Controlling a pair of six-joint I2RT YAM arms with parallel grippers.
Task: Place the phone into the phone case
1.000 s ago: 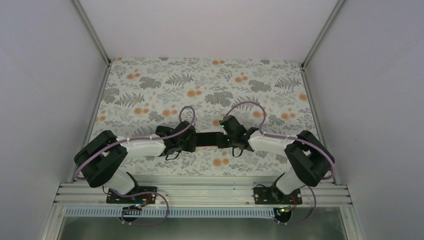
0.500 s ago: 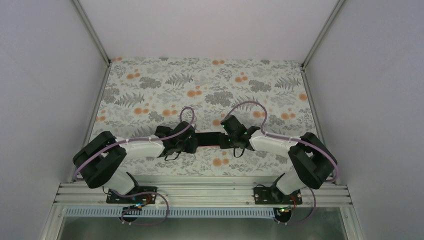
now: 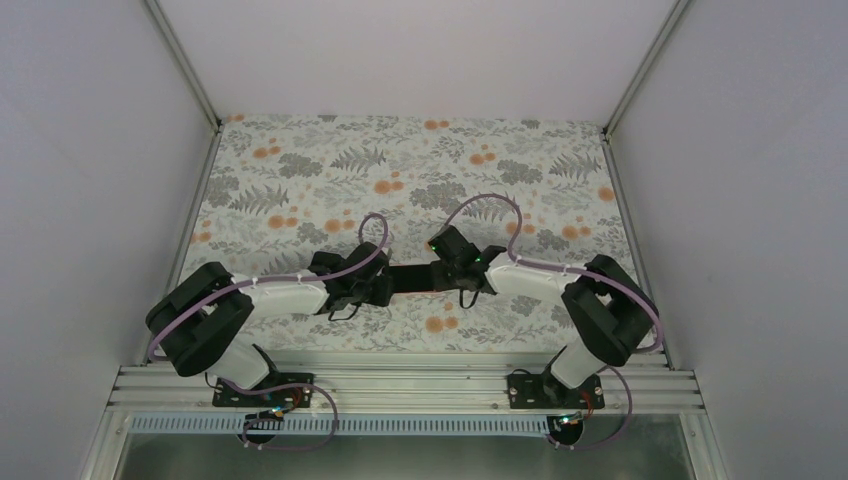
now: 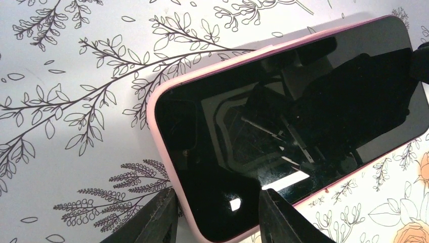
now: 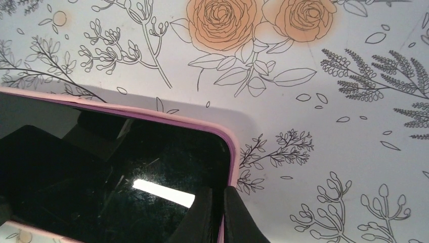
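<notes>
Since a second ago the right arm (image 3: 540, 282) has swung its wrist a little leftward and away from the bases, while the left arm (image 3: 285, 295) has hardly stirred.

On the left, the left end effector (image 4: 218, 221) reaches toward the middle of the floral counter (image 3: 300, 165), low over the left end of the phone (image 4: 288, 126). Its fingers (image 4: 161, 218) stand spread. One lies just outside the pink phone case (image 4: 152, 114) at the corner nearest the wrist camera, and the other lies over the edge of the dark screen. Whether they press on anything I cannot tell.

The phone lies flat and screen-up between the two arms, its long side running left to right, near the front-middle of the counter. It sits in the phone case, whose pink rim borders the glass wherever its edge shows. The screen mirrors the hardware above it.

On the right, the right end effector (image 5: 218, 215) is at the phone's right end, fingers pressed together, tips at the case's rim by a rounded corner. Whether the rim is nipped between them I cannot make out.
</notes>
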